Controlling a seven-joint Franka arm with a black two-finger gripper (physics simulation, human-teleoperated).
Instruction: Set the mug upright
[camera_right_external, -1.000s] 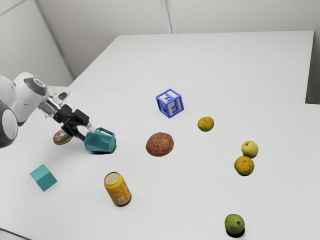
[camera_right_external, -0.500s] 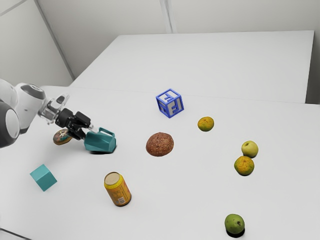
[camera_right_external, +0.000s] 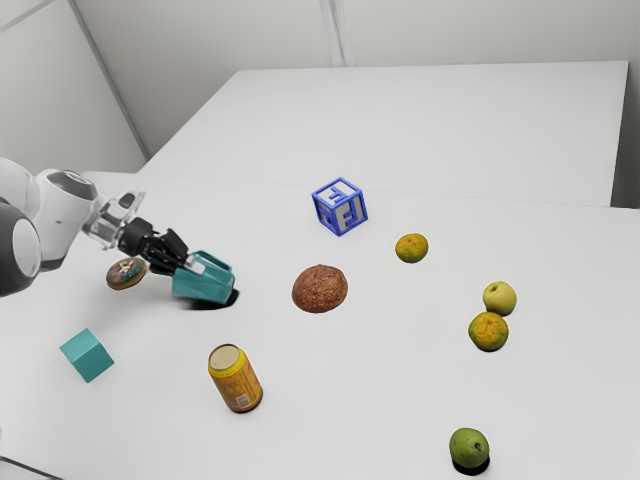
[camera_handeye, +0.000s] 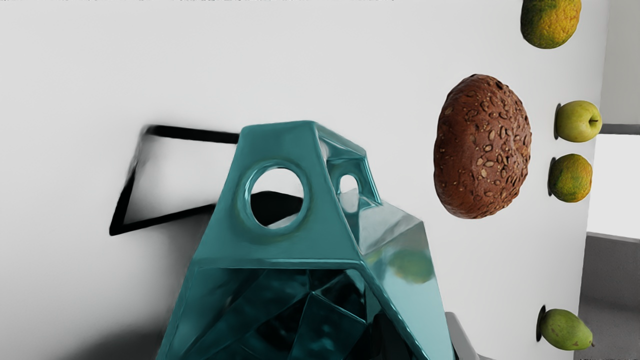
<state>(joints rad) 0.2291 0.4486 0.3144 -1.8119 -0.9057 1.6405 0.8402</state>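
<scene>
Two fingers (camera_handeye: 459, 337) pinch the tilted mug (camera_right_external: 208, 284) by its wall, one inside, presumably to turn it upright

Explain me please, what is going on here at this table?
A robot arm has its fingers closed on the wall of a teal mug, one inside and one outside. The mug is tilted, with its open end toward the arm, and seems slightly raised above the table. It is not upright yet. The bread and the can stand apart from it.
</scene>
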